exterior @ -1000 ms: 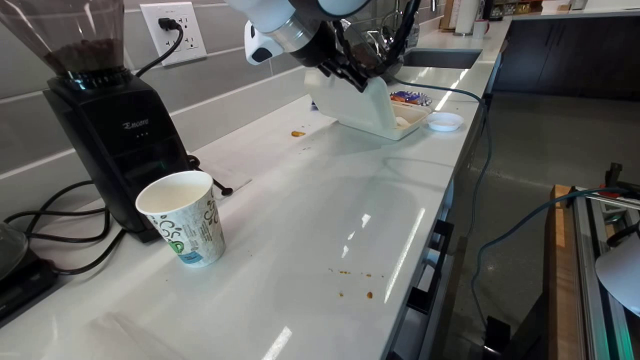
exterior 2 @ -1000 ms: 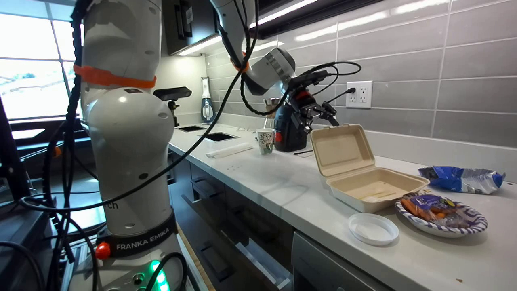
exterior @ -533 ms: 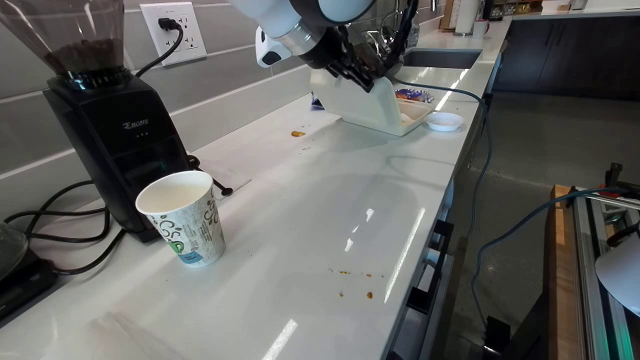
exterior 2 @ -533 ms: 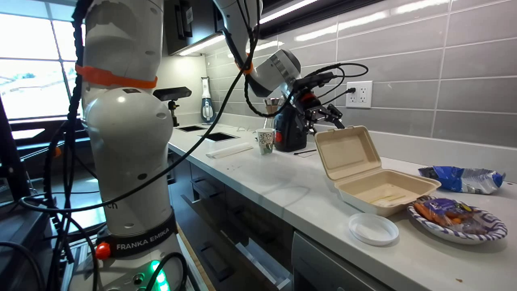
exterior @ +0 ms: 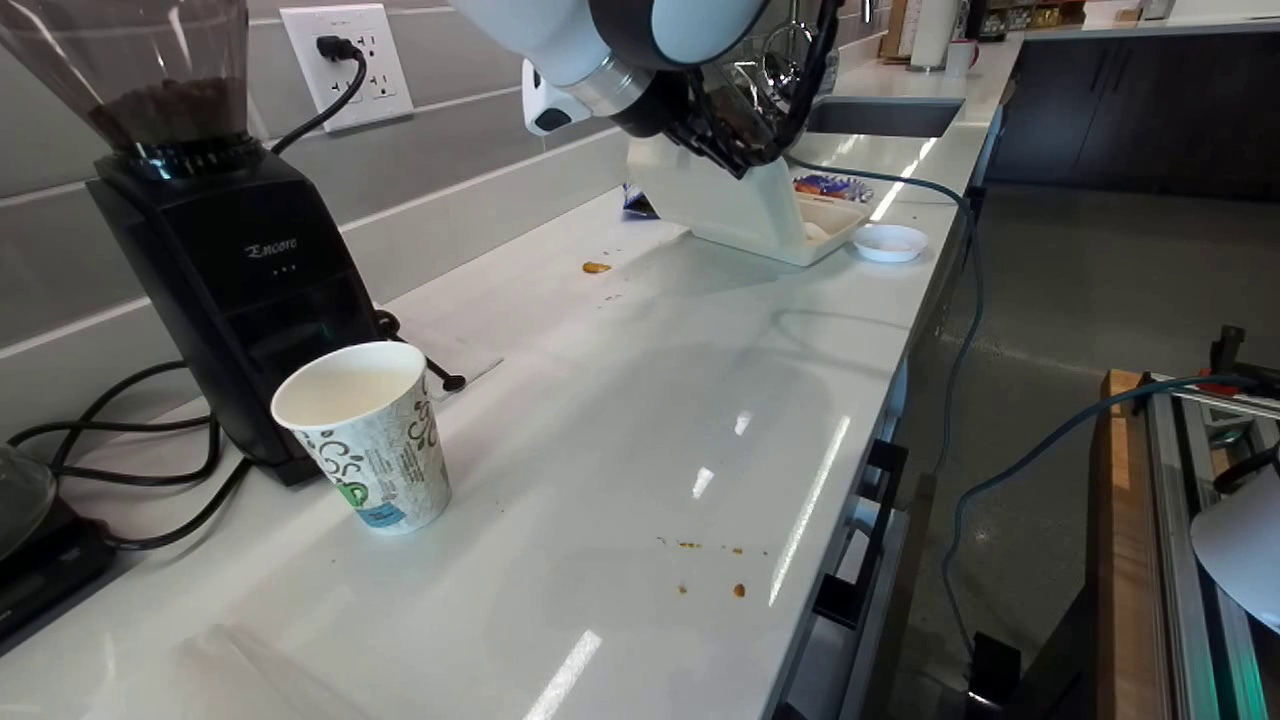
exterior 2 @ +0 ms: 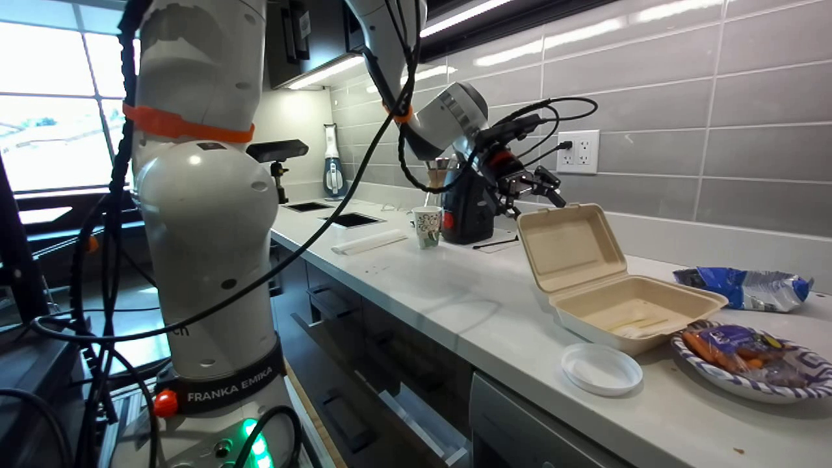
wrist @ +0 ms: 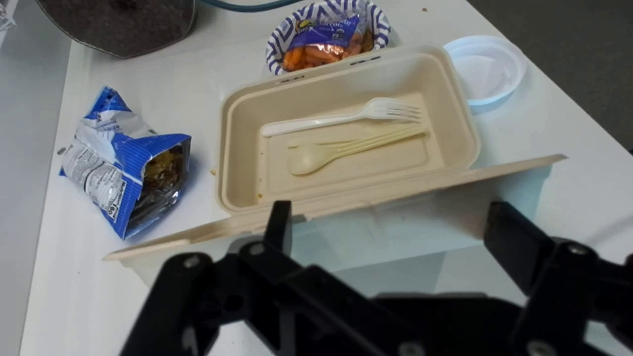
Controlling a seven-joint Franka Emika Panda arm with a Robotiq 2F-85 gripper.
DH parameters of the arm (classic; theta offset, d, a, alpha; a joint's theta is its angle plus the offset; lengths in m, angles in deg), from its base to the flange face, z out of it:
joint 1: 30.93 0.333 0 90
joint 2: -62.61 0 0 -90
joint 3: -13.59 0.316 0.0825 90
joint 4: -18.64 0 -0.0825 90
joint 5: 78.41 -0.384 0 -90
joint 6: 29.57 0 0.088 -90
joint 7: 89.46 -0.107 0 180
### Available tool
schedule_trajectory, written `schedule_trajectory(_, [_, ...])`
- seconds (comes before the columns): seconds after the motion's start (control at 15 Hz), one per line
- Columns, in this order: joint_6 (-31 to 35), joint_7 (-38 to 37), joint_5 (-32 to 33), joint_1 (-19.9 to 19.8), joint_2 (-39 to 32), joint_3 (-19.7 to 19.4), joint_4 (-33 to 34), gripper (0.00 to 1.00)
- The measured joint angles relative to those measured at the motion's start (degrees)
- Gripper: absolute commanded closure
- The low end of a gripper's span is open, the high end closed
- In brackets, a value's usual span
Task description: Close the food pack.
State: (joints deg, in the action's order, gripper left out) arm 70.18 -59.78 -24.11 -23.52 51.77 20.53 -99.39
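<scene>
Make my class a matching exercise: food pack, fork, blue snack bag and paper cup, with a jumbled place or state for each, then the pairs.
Things
1. Food pack
2. Fork
3. Blue snack bag
4. Paper cup

Places, states
A. Crumpled, with an open end
B. Near the black coffee grinder
C. White, lying inside thing 1
D. Beige inside, lid raised

Pairs: 1-D, 2-C, 3-A, 4-B

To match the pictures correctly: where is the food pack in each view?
In an exterior view: food pack, upper part, right of middle; white dish to its right.
In an exterior view: food pack, right of middle; white dish in front.
Wrist view: food pack, centre; white dish upper right.
Shared landmark: that white dish.
</scene>
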Motion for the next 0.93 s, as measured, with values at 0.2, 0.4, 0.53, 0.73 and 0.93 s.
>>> schedule_trajectory(0.2, [-1.84, -2.3, 1.08, -0.19, -0.31, -0.19, -0.01, 0.0])
schedule_trajectory(0.4, [-3.21, -4.94, 2.05, -0.44, -0.99, -0.59, -0.04, 0.0])
schedule_trajectory(0.53, [-3.4, -7.02, 2.69, -0.61, -1.41, -0.77, -0.05, 0.0])
schedule_trajectory(0.73, [-3.41, -10.89, 3.71, -0.67, -1.85, -0.99, -0.06, 0.0])
schedule_trajectory(0.93, [-3.41, -14.22, 4.26, -0.66, -2.26, -1.04, -0.06, 0.0])
